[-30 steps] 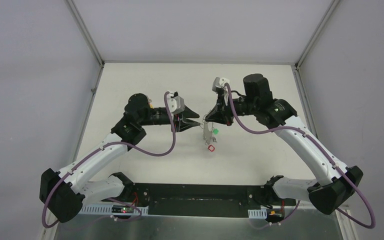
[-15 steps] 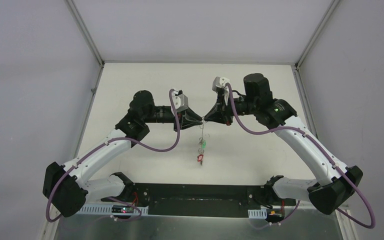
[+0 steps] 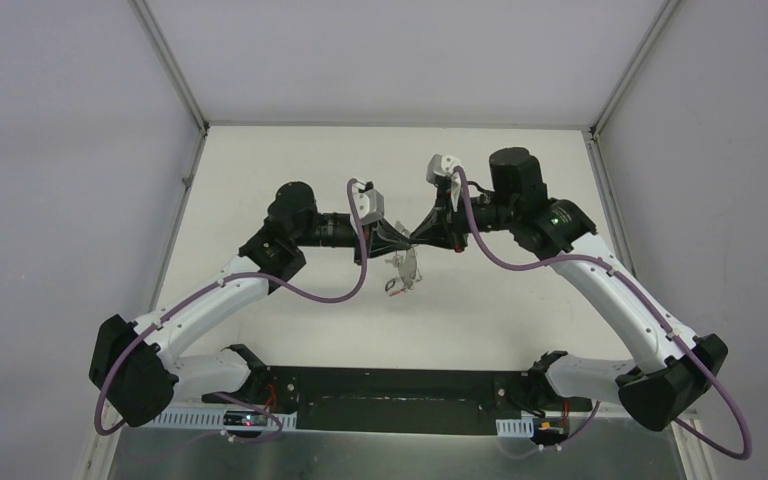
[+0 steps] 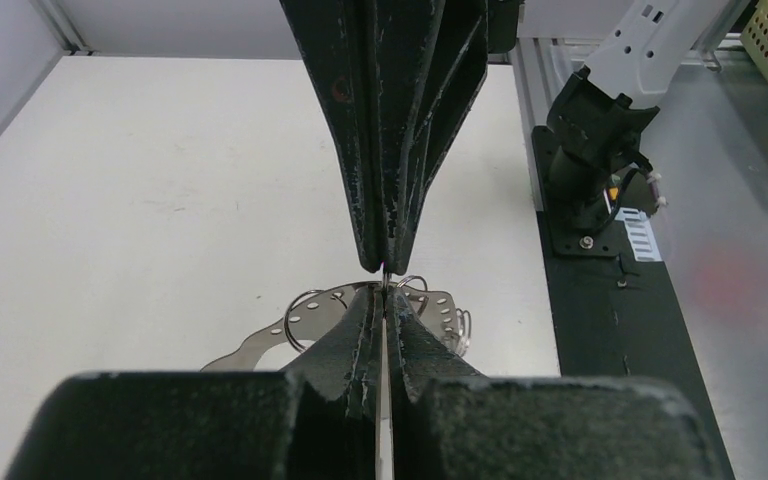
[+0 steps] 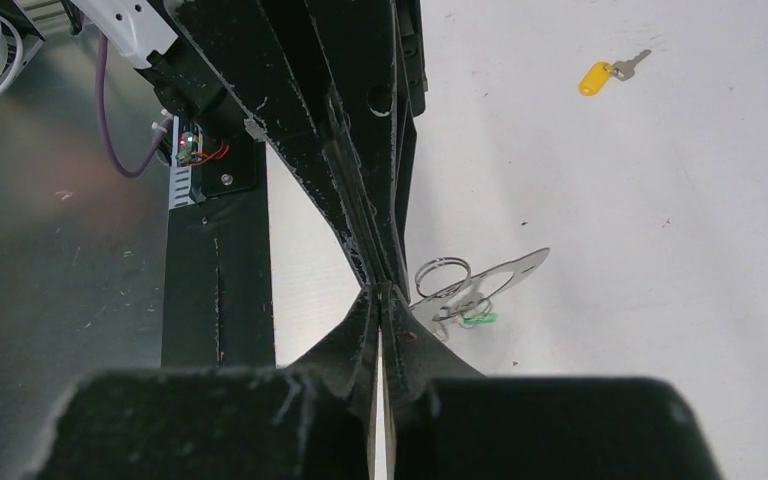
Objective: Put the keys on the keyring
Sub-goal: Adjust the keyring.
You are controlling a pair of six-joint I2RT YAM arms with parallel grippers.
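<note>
My two grippers meet tip to tip above the middle of the table. The left gripper (image 3: 401,239) and the right gripper (image 3: 416,237) are both shut on a thin bit of the keyring (image 3: 405,270). The keyring hangs below them as a silvery band with small holes (image 4: 260,338) and little wire rings on it. In the right wrist view a green tag (image 5: 478,319) hangs with the keyring (image 5: 520,262). A key with a yellow tag (image 5: 600,77) lies alone on the white table. Its place does not show in the top view.
The black base bar (image 3: 390,385) with both arm mounts runs along the near table edge, with a metal shelf (image 5: 60,250) beyond it. Grey walls and metal posts (image 3: 172,70) enclose the white table (image 3: 290,160) on three sides.
The left gripper moved slightly right, and it shut. The keyring, which hung straight down, swung up and left beneath the tips. The right arm stayed in place.
</note>
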